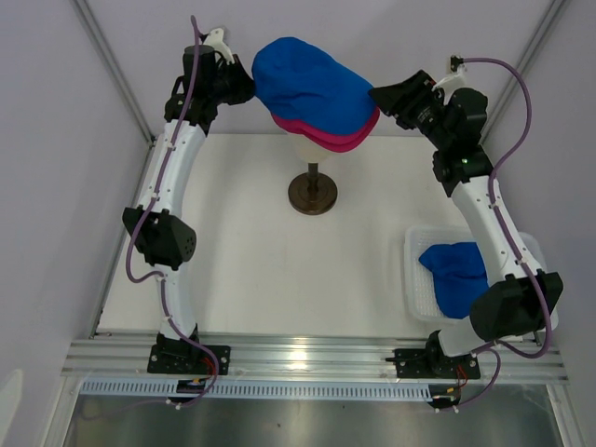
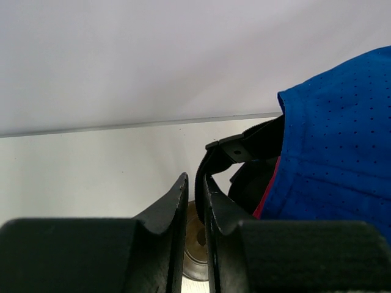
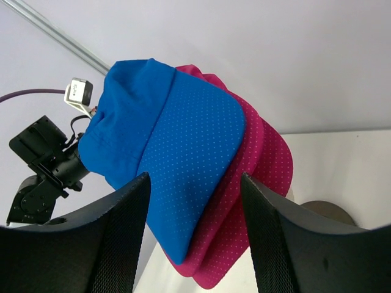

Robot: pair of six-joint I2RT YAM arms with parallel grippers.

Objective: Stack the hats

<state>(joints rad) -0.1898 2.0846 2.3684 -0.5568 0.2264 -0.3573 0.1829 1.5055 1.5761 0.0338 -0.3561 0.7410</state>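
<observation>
A royal blue hat [image 1: 307, 79] sits on top of a magenta-pink hat [image 1: 346, 138], both on the mannequin head. My left gripper [image 1: 250, 90] is at the back of the blue hat. In the left wrist view its jaws [image 2: 195, 180] are shut on the hat's black back strap [image 2: 238, 149], beside the blue fabric [image 2: 336, 152]. My right gripper [image 1: 377, 96] is open, just off the brims. In the right wrist view [image 3: 194, 180] the blue brim [image 3: 183, 152] and the magenta brim [image 3: 256, 159] lie beyond its spread fingers. Another blue hat [image 1: 456, 275] lies in the basket.
The cream mannequin head [image 1: 305, 147] stands on a dark round stand [image 1: 312, 194] at the table's back middle. A white mesh basket [image 1: 414, 279] sits at the near right, partly under the right arm. Pale walls close in behind and at both sides.
</observation>
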